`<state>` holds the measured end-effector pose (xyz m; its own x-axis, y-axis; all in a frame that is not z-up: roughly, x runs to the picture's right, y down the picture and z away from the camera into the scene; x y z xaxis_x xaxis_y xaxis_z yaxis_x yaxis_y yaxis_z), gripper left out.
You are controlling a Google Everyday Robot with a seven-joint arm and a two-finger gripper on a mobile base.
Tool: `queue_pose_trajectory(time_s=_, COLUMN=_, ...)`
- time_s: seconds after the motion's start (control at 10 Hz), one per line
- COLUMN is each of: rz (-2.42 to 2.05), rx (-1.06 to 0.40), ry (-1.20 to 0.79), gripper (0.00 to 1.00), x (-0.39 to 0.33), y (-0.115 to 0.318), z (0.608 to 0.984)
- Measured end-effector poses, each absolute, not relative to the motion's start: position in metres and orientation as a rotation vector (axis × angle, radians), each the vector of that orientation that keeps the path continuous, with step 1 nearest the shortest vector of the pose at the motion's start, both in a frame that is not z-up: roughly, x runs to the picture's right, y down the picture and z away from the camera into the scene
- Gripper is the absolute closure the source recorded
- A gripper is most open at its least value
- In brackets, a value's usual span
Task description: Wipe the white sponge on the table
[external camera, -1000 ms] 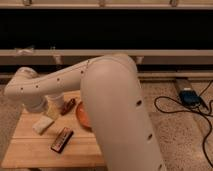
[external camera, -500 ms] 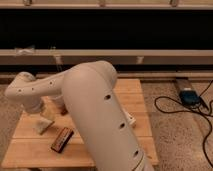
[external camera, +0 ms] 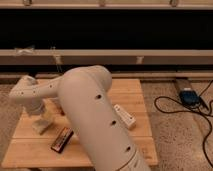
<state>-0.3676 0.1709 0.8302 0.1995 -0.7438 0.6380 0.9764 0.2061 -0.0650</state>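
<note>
The table is a small tabletop of honey-tan planks. My white arm sweeps in from the lower right and bends down to the table's left side. The gripper hangs there, right over the white sponge, a small cream block near the left edge. Gripper and sponge blend together, so I cannot tell whether they touch. The jaws stand open, and I see nothing held in them.
A dark red-black flat bar lies just right of the sponge, toward the front. A white power strip lies at the right of the table. On the floor at right sit a blue device and black cables.
The arm has swung left and down, bringing the gripper over the sponge. The orange bowl seen earlier is now hidden behind the arm.
</note>
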Motion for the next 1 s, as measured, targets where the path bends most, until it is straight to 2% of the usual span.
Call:
queue_pose_trajectory(time_s=0.3, rz=-1.282, rx=-0.537, ry=-0.55, gripper=0.21, x=-0.369, y=0.18, z=0.841)
queue_pose_trajectory(time_s=0.6, rz=-1.272, rx=-0.549, ry=-0.548, gripper=0.48, x=-0.366, y=0.181, z=0.847)
queue_pose_trajectory(time_s=1.0, rz=-1.254, rx=-0.54, ry=-0.549, gripper=0.91, x=-0.356, y=0.176, z=0.847)
